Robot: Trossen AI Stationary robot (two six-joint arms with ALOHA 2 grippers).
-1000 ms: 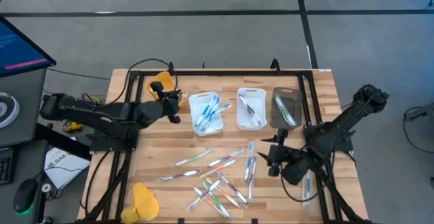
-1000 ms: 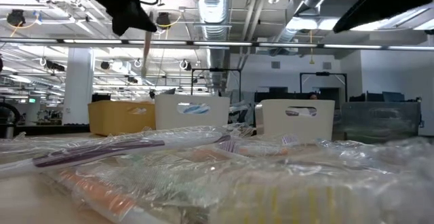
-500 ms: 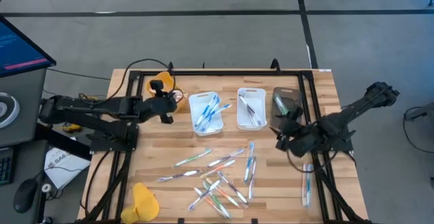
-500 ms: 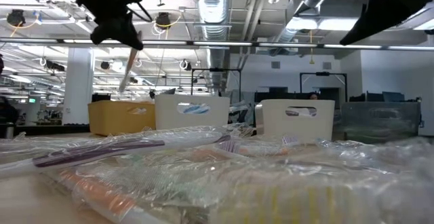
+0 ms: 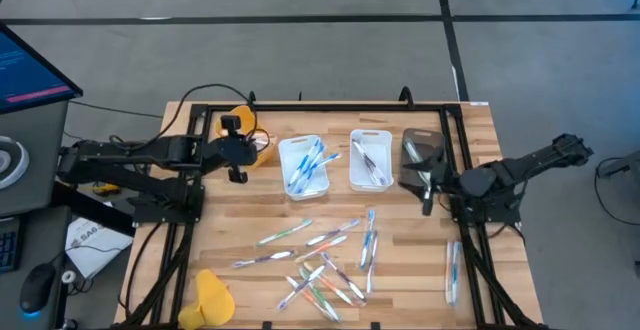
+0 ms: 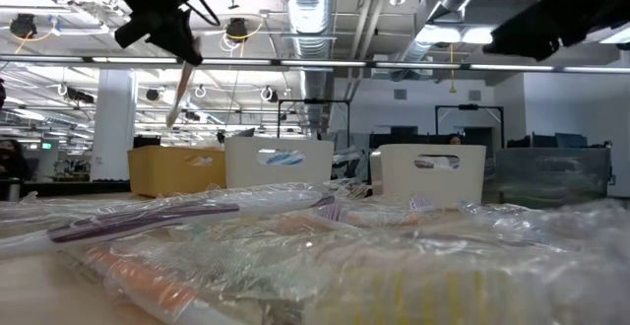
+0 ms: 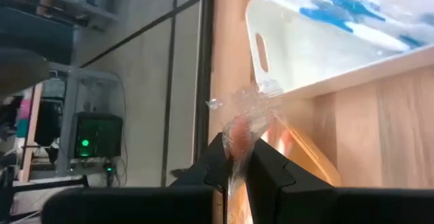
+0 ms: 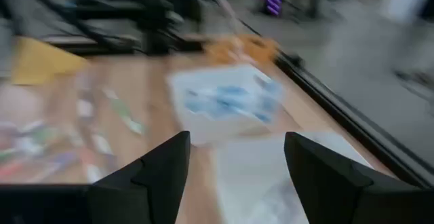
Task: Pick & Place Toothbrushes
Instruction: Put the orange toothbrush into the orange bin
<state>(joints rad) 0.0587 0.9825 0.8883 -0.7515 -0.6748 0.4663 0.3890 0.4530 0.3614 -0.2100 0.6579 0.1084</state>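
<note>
Now we carry a wrapped orange toothbrush (image 7: 237,137) clenched in our left hand (image 5: 238,162) above the yellow tray (image 5: 262,153), so next it must release there, while our right hand (image 5: 428,185) hovers spread over the dark tray (image 5: 425,141).

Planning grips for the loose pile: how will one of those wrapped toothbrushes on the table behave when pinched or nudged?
The wrapped toothbrushes look thin and light, so a nudge would probably slide them. Their glossy wrap seems crinkly and likely slippery. The one in the left end effector hangs straight, suggesting a stiff handle.
</note>
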